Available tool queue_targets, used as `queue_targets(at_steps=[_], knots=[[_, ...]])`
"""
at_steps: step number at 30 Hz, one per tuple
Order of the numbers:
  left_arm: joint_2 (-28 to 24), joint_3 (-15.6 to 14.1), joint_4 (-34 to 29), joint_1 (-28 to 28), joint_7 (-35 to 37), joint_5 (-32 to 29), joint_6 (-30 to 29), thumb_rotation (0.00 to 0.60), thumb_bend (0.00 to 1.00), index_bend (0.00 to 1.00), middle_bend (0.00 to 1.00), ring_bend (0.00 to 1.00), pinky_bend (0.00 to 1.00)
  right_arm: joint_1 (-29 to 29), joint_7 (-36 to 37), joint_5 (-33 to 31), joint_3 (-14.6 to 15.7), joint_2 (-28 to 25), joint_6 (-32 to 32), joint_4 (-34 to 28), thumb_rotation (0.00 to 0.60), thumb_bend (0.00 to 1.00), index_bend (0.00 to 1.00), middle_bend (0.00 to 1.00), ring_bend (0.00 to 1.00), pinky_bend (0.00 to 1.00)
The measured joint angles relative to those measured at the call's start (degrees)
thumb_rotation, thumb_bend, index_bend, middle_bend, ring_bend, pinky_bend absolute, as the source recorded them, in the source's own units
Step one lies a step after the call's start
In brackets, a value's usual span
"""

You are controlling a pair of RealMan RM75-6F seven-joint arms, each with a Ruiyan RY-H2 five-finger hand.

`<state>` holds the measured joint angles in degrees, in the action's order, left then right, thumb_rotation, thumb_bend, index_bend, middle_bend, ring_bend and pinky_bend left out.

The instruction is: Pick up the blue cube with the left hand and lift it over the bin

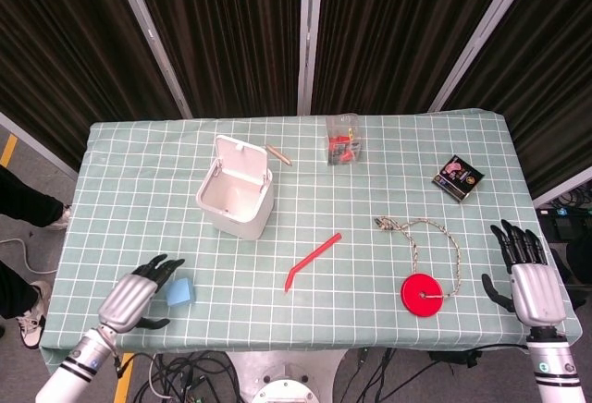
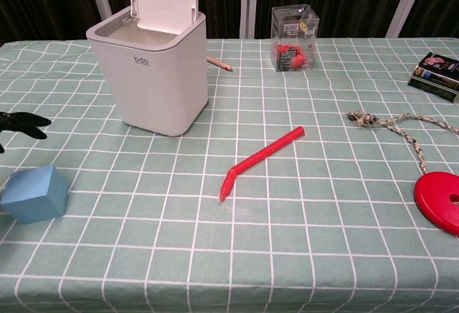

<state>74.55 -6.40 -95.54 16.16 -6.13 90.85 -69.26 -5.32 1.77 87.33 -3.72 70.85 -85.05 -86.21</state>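
The blue cube (image 1: 181,291) (image 2: 35,194) lies on the checked cloth near the front left corner of the table. My left hand (image 1: 139,294) hovers just to its left with the fingers spread and nothing in it; only its dark fingertips (image 2: 25,123) show at the left edge of the chest view. The white bin (image 1: 236,190) (image 2: 154,69) stands with its lid up, behind and to the right of the cube. My right hand (image 1: 527,269) rests at the front right edge of the table, fingers apart, empty.
A red bent straw (image 1: 310,260) (image 2: 259,161) lies mid-table. A red disc (image 1: 424,294) (image 2: 441,199) on a rope (image 1: 435,234) sits to the right. A clear box (image 1: 343,140) (image 2: 295,38), a pencil (image 1: 277,155) and a dark packet (image 1: 457,178) lie further back.
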Motion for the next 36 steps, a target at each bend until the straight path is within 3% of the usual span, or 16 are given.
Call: queue_targets(at_steps=[6,15,22,30,36], knots=[[3.6,0.6,3.0,0.2,0.4,-1.7,1.6,0.6,0.02,0.08,0.17,0.12,0.35,-0.1,0.1,-0.2,0.1,-0.1,0.4,-0.1,0.6,0.29,0.0,0.0,0.0,0.0],[6.0,1.3,5.2,-0.5,2.1,-2.0,0.0,0.6,0.04,0.16,0.27,0.23,0.44,-0.3,0.2,-0.4,0.2,0.1,1.0,0.2,0.6,0.29,0.0,0.0,0.0,0.0],[7.8,2.2,6.2,0.0,1.9,-2.0,0.2,0.6,0.08,0.28,0.37,0.32,0.54,-0.4,0.4,-0.5,0.3,0.1,1.2,0.4,0.6,0.29,0.0,0.0,0.0,0.0],[9.7,3.6,7.5,0.7,0.3,-2.6,0.0,0.6,0.17,0.44,0.53,0.51,0.71,-0.3,0.6,-0.6,0.3,0.0,1.1,0.4,0.6,0.29,0.0,0.0,0.0,0.0],[9.3,3.9,7.0,0.5,-1.4,-2.0,-1.7,0.6,0.21,0.49,0.58,0.56,0.76,-0.3,0.6,-0.5,0.4,0.0,1.1,0.5,0.6,0.29,0.0,0.0,0.0,0.0]])
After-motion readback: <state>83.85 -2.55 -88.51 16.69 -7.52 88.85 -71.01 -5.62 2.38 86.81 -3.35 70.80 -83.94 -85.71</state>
